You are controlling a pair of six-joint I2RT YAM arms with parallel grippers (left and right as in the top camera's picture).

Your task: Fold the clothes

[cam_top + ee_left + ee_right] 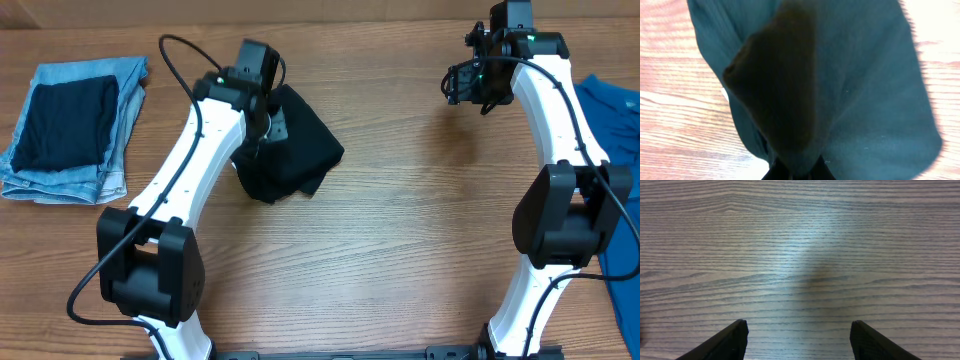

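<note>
Black cloth is hanging in a loose bunch from the left end effector (pixel 795 175), which is clamping a pinch of the shirt (pixel 300 150). The left wrist view is showing the fabric gathering into the jaws at the bottom edge. From overhead, the shirt is sitting left of centre on the worktop (pixel 400 230), crumpled into a dark lump with one corner sticking out toward the middle. How much of it is touching the wood I cannot tell.

The right end effector (pixel 798 325) is hovering over bare wood at the far right, fingers spread wide and gripping nothing, well apart from the shirt.

As for progress, I am judging the folding as barely begun: no flat panel, straight edge or tucked sleeve is showing anywhere. The shirt is going to need spreading out first (likely with both arms taking a corner each), then folding.

Off to the far left, jeans (pixel 120 100) are lying folded with a dark folded piece (pixel 65 120) resting on top, and a blue garment (pixel 610 100) is peeking in at the right edge. Neither is being touched.
</note>
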